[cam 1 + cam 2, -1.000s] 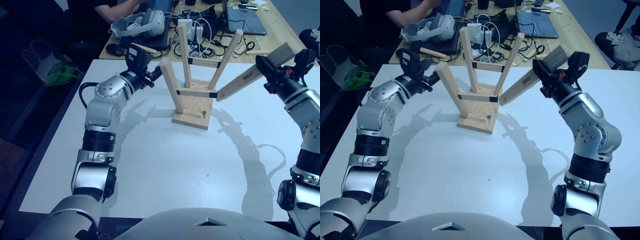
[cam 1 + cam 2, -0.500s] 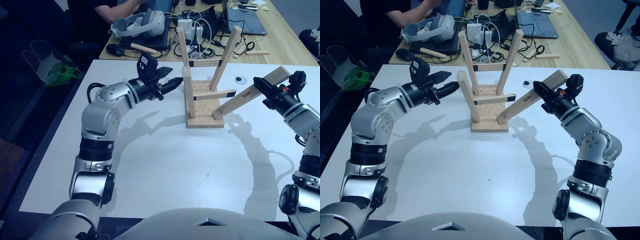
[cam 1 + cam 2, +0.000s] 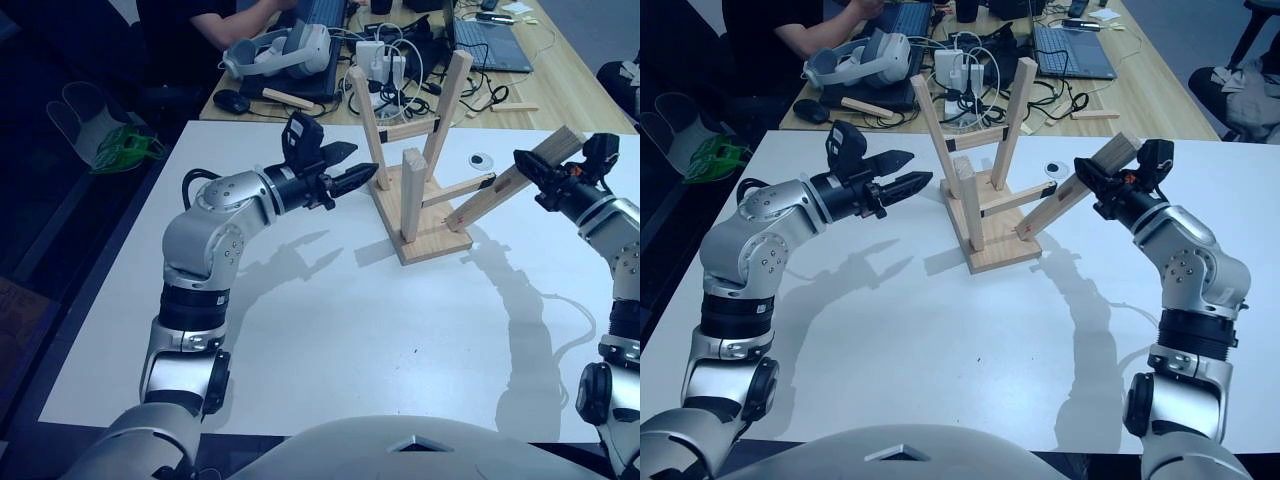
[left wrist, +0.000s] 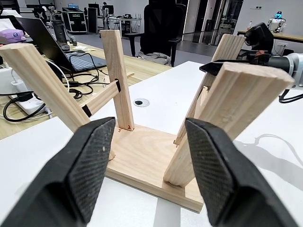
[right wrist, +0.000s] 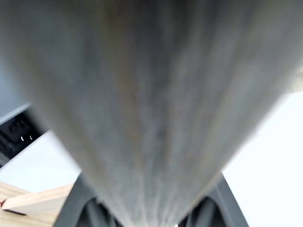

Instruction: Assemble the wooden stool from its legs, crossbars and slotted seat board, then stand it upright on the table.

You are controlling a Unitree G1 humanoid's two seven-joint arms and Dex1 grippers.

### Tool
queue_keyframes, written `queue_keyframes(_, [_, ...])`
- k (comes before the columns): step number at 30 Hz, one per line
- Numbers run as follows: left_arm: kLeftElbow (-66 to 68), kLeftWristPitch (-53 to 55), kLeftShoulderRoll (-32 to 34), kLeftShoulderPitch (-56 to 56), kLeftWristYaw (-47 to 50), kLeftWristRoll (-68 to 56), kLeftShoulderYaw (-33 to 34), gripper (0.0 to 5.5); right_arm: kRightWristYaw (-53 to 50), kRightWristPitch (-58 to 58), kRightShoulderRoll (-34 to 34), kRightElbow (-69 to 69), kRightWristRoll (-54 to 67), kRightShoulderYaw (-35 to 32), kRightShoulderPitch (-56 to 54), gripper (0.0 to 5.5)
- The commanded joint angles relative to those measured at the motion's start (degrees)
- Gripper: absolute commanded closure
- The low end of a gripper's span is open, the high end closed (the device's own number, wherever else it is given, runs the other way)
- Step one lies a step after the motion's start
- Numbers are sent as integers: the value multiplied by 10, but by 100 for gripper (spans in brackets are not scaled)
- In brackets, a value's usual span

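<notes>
Stool [image 3: 420, 195] nearly built, resting upside down at 1 o'clock on the table [image 3: 330, 330].

The seat board [image 3: 437, 243] lies flat with three legs [image 3: 365, 110] and the crossbars [image 3: 405, 128] pointing up. The right pincer [image 3: 535, 172], at the stool's 3 o'clock, is clamped on the slanting fourth leg [image 3: 490, 192], whose foot meets the board. The left pincer [image 3: 362, 163] hovers with its fingers apart, just beside the stool at its 9 o'clock and gripping nothing. Seating that leg fully, if needed, and turning the stool upright look like what remains.
</notes>
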Motion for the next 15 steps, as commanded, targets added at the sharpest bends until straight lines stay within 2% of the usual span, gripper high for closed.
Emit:
queue_keyframes(1, [5,-1,-8,-14,12,5,4,277,19,9,-18,28,-59,59,-6,451])
queue_keyframes(4, [4,-2,-10,-19,13,4,1,277,36,4,-18,59,-75,78,-21,451])
queue_keyframes(15, [-6,-6,-32,-16,27,7,-11,277,133,12,-45,132,-64,76,-48,451])
